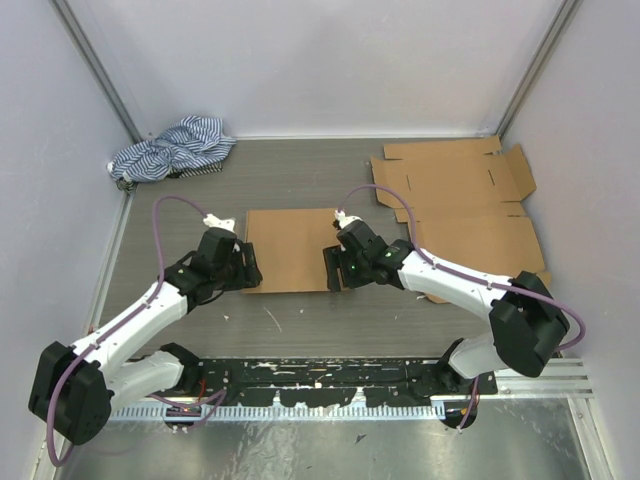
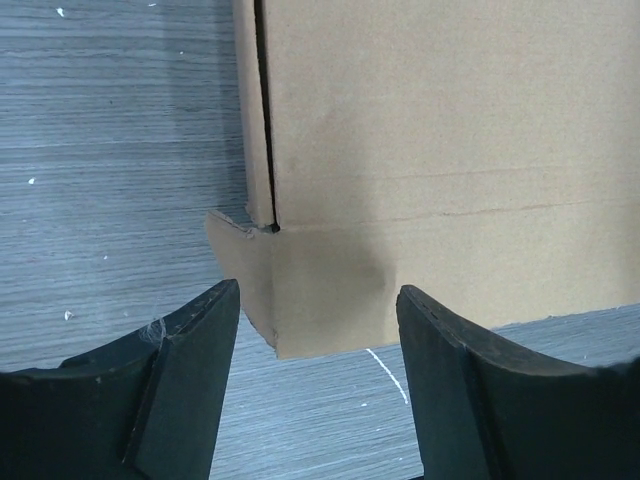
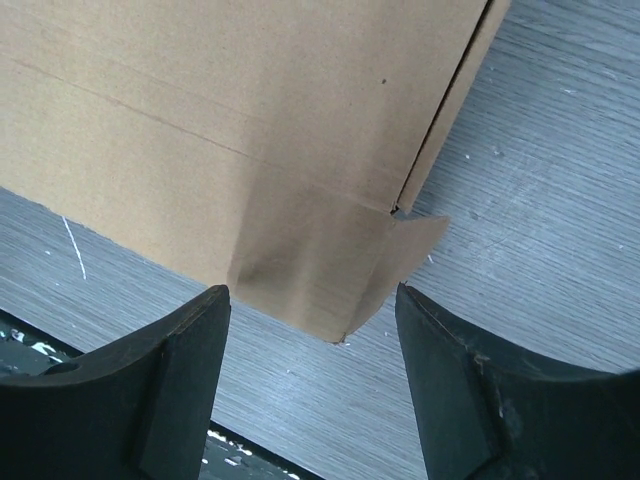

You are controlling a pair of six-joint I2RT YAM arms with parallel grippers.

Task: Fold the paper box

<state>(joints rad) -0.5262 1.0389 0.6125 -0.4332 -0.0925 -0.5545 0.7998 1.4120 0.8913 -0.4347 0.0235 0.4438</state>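
While box [image 1: 290,250] is lying flat: folding seemingly just starting.
Left gripper [image 2: 318,300]: gaping wide, straddling corner [image 2: 300,270], gripping nothing.
Right gripper [image 3: 310,300]: mirroring it, likewise empty.

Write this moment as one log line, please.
paper box flat | left gripper jaws open at corner | right gripper jaws open at corner
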